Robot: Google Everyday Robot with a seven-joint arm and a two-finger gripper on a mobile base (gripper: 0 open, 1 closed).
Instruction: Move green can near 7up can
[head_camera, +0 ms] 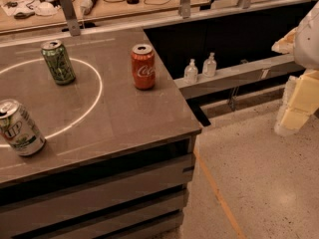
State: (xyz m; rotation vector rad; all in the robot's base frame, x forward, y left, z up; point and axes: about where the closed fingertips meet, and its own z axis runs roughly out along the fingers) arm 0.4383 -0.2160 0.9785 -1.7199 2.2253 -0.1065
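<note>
Three cans stand on the table (124, 118), one of each: the 7up can (20, 128) nearest, front left; the green can (58, 62) farther back, well apart from it; a red Coca-Cola can (143, 66) to its right; two small bottles (191, 71) beyond on a ledge; what seems to be the gripper (297, 103) hangs off the table at far right, well apart from the green can, and I cannot tell whether it is open or closed.

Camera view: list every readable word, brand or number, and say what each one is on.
"UP": green letters on the silver-white 7up can, front left on the grey table.
"Coca-Cola": white script on the red drink can.
Unreadable: pale scratchy lettering on the dark green can.
Too small to read: labels on the two small clear bottles on the ledge.
No text: the gripper, at the right edge, off the table.
</note>
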